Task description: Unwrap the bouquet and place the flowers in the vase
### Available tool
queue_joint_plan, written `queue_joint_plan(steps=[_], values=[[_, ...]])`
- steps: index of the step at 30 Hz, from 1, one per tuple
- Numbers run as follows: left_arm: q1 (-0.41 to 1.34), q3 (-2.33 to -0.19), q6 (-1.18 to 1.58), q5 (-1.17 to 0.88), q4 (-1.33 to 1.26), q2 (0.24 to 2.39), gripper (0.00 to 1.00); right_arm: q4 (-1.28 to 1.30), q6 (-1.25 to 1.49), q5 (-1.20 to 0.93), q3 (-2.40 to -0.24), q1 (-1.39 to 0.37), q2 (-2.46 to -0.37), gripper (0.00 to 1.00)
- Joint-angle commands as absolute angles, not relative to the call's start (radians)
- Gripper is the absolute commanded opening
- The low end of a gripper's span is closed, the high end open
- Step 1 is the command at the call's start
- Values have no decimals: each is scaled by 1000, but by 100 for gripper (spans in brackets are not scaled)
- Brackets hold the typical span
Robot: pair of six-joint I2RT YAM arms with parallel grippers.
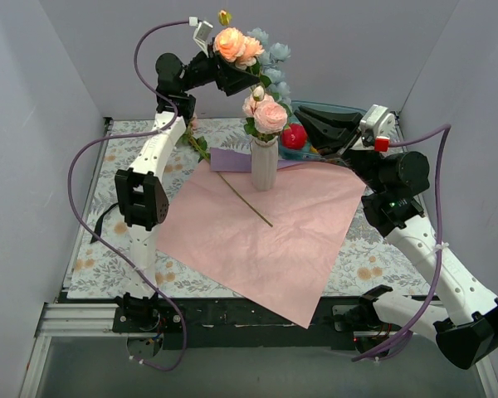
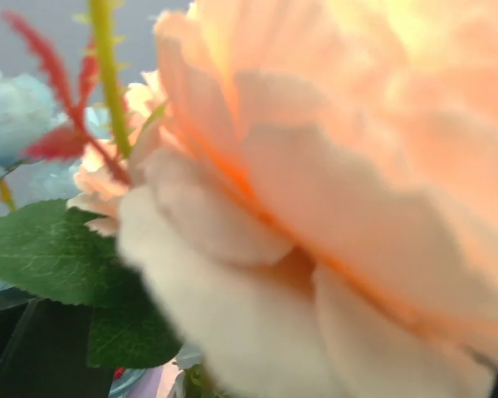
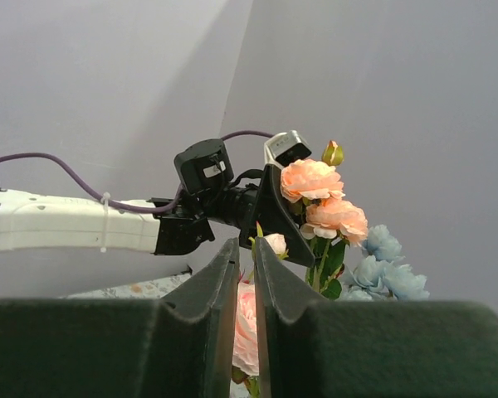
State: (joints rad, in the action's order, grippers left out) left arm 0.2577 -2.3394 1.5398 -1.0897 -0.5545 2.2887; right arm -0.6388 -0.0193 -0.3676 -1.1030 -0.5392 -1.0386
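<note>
- Wrapping paper [image 1: 266, 232] lies flat under the vase [image 1: 264, 166], and the flowers [image 1: 270, 116] stand in it.
- Left gripper [image 1: 236, 68], above the vase, gapes wide around a peach rose [image 1: 230, 43] without clamping it.
- Right gripper [image 3: 243, 253], beside the vase, is nearly closed and apparently empty.
- A flower stem [image 1: 245, 199] by the vase probably remains to go in.

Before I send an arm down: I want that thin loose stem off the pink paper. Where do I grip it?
Probably mid-length on the stem, from straight above, jaws set across it: it lies flat and diagonal on the paper, thin and bare there.
</note>
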Motion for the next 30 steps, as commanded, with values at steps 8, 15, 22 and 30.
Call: queue_joint_plan(steps=[8,15,22,30], values=[[152,-2348,1366,-1034,-333,2059,98,-574,-74,-340,-1182,-534,-1049,23],[-166,-2341,1797,-1141,-580,1944,98,-328,-176,-365,-1420,-636,-1164,35],[-429,-2180,1890,-1264,-451,1930,98,156,-433,-198,-1871,-903,-1511,90],[-499,-1884,1376,-1267,-6,1796,98,-76,-109,-451,-1619,-919,-1696,96]])
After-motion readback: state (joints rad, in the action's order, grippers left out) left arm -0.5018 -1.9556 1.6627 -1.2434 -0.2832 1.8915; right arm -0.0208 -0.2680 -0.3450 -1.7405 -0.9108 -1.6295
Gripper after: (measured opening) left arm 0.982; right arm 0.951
